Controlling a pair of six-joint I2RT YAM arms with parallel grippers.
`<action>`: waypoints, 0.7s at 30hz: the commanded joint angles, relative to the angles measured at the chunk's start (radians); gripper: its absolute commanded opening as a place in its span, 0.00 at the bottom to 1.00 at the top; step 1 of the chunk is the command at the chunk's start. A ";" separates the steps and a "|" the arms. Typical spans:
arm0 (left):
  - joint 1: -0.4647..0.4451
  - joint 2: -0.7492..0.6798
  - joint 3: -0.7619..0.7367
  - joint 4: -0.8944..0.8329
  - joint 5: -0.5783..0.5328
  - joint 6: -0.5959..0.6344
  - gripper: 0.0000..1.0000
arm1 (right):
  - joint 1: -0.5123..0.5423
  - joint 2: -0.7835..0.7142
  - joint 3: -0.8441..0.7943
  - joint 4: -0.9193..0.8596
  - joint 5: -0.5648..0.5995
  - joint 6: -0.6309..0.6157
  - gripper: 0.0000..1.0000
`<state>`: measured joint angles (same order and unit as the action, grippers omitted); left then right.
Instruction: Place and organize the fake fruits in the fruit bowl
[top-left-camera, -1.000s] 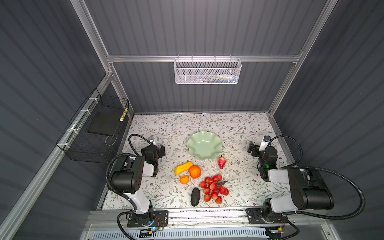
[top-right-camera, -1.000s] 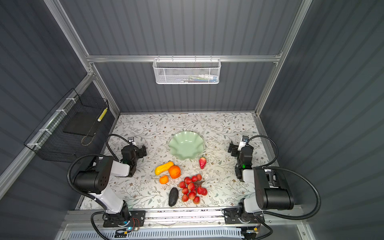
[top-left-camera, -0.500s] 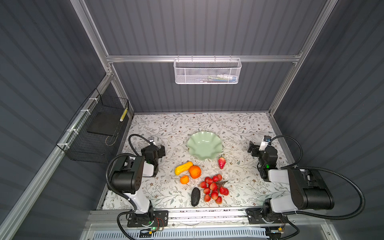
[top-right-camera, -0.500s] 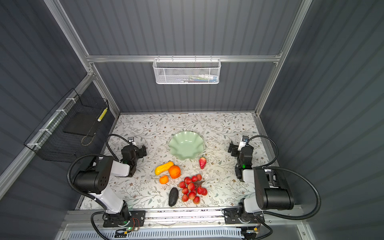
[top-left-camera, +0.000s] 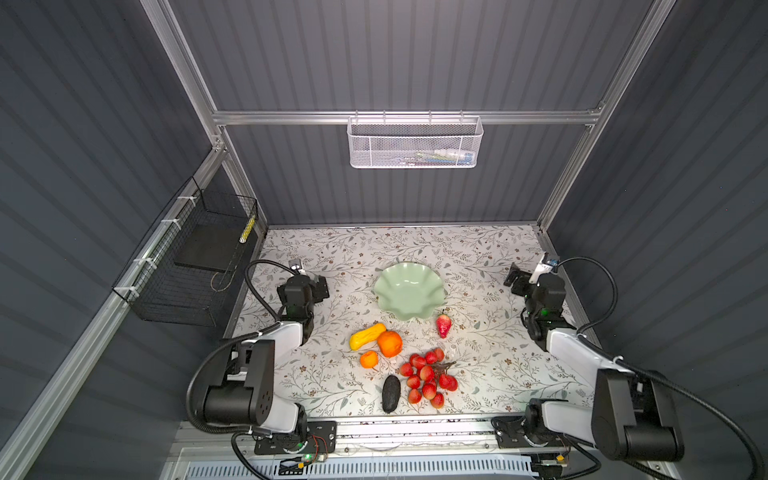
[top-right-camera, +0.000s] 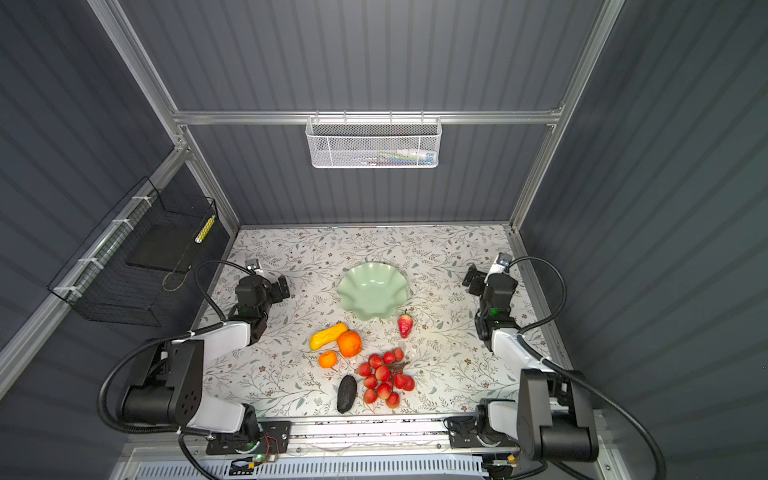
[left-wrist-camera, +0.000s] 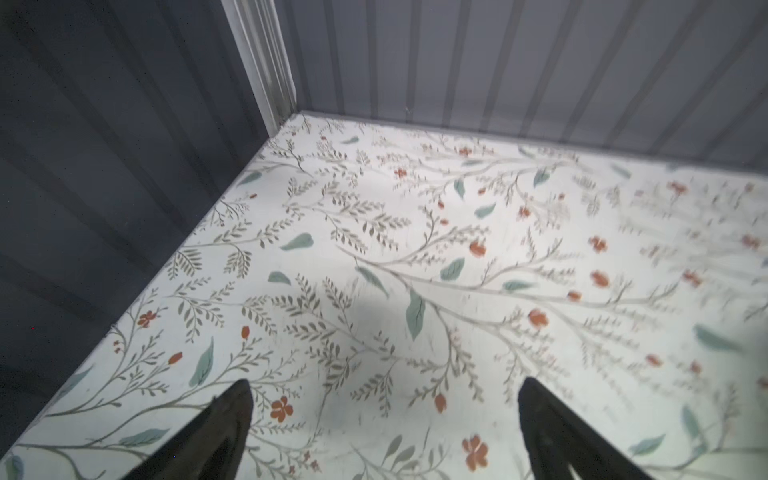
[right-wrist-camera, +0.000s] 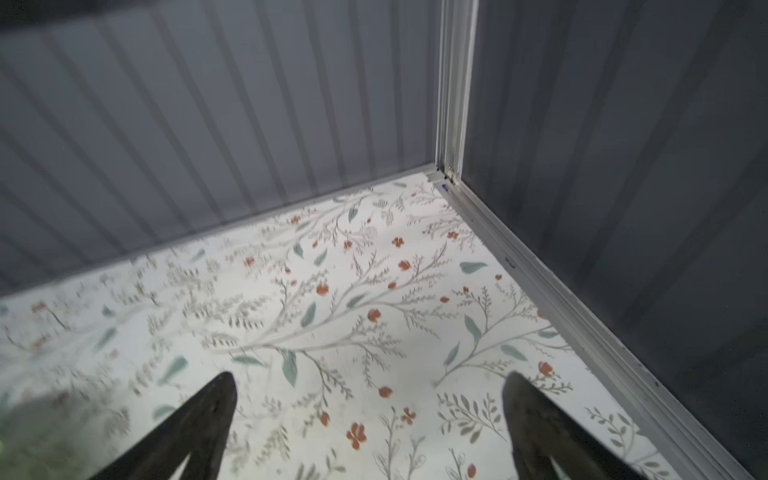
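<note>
So the fruit bowl (top-left-camera: 409, 293) sits empty around the middle of the tabletop (top-left-camera: 332, 257), probably so either arm can reach it. All the fruit lies loose between it and the near edge: strawberry (top-left-camera: 443, 325) just beside the rim, yellow fruit (top-left-camera: 366, 336) touching the large orange (top-left-camera: 390, 343), small orange (top-left-camera: 368, 359) right by those, then the bunch of red fruits (top-left-camera: 428, 376) and the dark avocado-ish one (top-left-camera: 391, 393) nearest that edge. The left pincer (left-wrist-camera: 383, 386) is rising by the left edge and the right pincer (right-wrist-camera: 369, 376) by the right edge, both spread wide with nothing in them. Looks like a move that keeps the middle clear, so I'd guess no fruit is sorted yet
</note>
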<state>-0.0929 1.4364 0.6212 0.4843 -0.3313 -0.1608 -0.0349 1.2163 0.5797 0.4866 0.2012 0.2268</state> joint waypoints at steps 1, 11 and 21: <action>-0.005 -0.086 0.077 -0.276 -0.067 -0.191 1.00 | -0.011 -0.043 0.083 -0.310 -0.102 0.102 0.99; -0.005 -0.273 0.214 -0.459 0.104 0.019 1.00 | 0.056 -0.145 0.087 -0.545 -0.384 0.212 0.98; -0.005 -0.262 0.211 -0.481 0.124 0.050 1.00 | 0.458 -0.027 0.093 -0.708 -0.208 0.355 0.90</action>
<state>-0.0929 1.1801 0.8326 0.0326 -0.2298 -0.1425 0.3470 1.1408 0.6556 -0.1303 -0.0860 0.5072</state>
